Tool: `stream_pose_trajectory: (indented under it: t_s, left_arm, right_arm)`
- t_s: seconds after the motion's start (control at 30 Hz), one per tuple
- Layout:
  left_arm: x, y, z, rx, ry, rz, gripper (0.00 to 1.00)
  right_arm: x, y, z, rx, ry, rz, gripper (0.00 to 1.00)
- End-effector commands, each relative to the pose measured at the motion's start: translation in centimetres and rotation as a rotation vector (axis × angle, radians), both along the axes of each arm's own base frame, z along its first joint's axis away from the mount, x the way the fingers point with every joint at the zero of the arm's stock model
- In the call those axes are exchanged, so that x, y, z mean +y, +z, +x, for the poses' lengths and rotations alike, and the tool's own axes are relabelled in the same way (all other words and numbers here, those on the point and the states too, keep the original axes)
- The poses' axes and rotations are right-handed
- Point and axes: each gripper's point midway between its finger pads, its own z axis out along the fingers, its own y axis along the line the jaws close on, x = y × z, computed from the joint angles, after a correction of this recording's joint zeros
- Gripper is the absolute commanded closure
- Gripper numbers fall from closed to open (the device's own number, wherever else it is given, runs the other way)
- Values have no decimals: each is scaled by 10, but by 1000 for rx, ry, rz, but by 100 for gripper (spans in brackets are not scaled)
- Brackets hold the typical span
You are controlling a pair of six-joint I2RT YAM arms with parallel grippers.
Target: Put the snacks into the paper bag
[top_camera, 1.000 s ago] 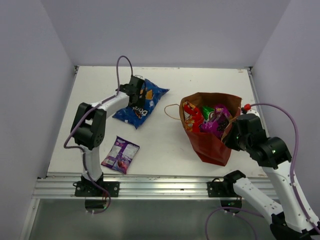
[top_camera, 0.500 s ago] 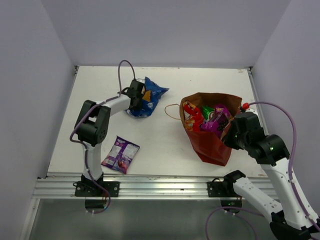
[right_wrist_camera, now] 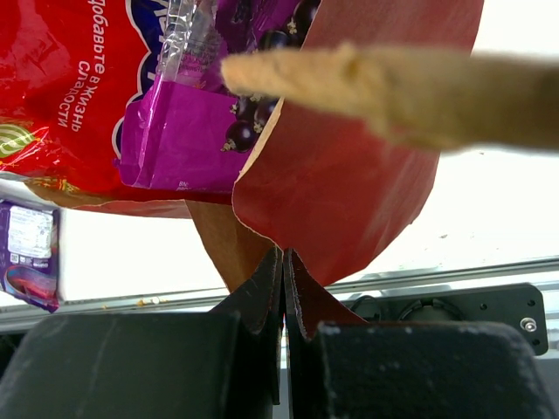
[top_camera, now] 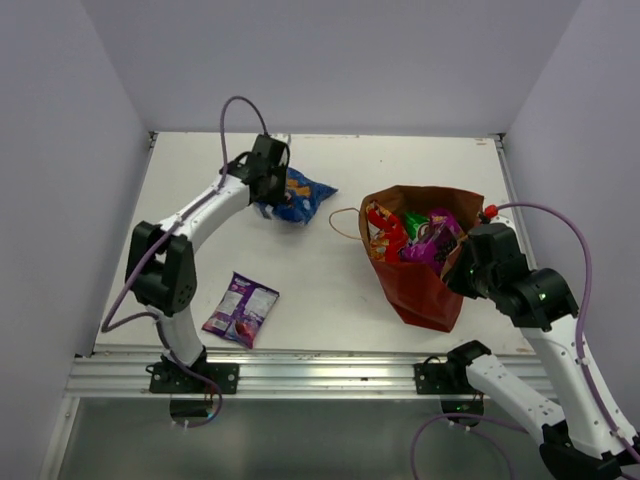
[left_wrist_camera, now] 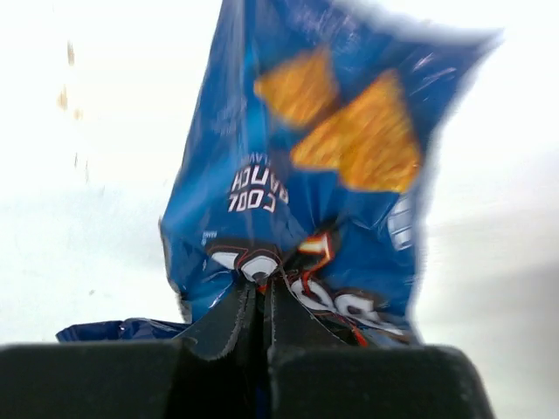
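When viewed from above, shows the left gripper (top_camera: 272,180) pinching the blue Doritos (top_camera: 300,195) over the far left part of the table (top_camera: 330,290), well apart from the paper bag (top_camera: 425,285). Seems raised at the gripped end, with the pack crumpled below; cannot tell whether its low end touches the table. Finds the bag on the right side, leaning with its mouth turned toward the left arm, probably so that packs can enter easily. Can count inside it the red cookie bag (top_camera: 385,232), the green-white chips (top_camera: 415,220) and the purple square bag (top_camera: 432,243). Leaves only the small purple packet (top_camera: 242,308) flat on the table, near the left arm's base. Puts the right gripper (top_camera: 462,268) at the near wall of the bag, apparently to hold it steady and open.

From the left wrist, confirms both fingers pressed together on a thin fold of the blue foil, with the pack hanging out ahead of them. Looks like a grip on foil alone, so could slip during the carry.

From the right wrist, shows the fingers shut on the edge of the red paper wall, beside the brown inside. Above them, can see the purple and red packs in the mouth. Also shows a pale blurred strip across the top, perhaps a string handle; cannot say.
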Motion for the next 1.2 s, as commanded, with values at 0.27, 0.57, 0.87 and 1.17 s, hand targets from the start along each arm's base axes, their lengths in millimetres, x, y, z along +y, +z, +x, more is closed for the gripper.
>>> stream_pose_trajectory:
  t_s: [0.27, 0.57, 0.87, 1.17]
  left_arm:
    - [-164, 342, -71, -469, -391, -700, 100]
    - [-231, 330, -141, -358, -578, -810, 100]
    - [-289, 268, -186, -202, -701, -752, 100]
    - [-326, 193, -168, -109, -679, -656, 100]
  right_arm:
    - [1, 0, -2, -11, -3, 14, 100]
    - [-3, 2, -9, -20, -12, 22, 100]
    - [-5, 5, -12, -27, -25, 26, 100]
    - [-8, 5, -17, -29, -41, 35, 100]
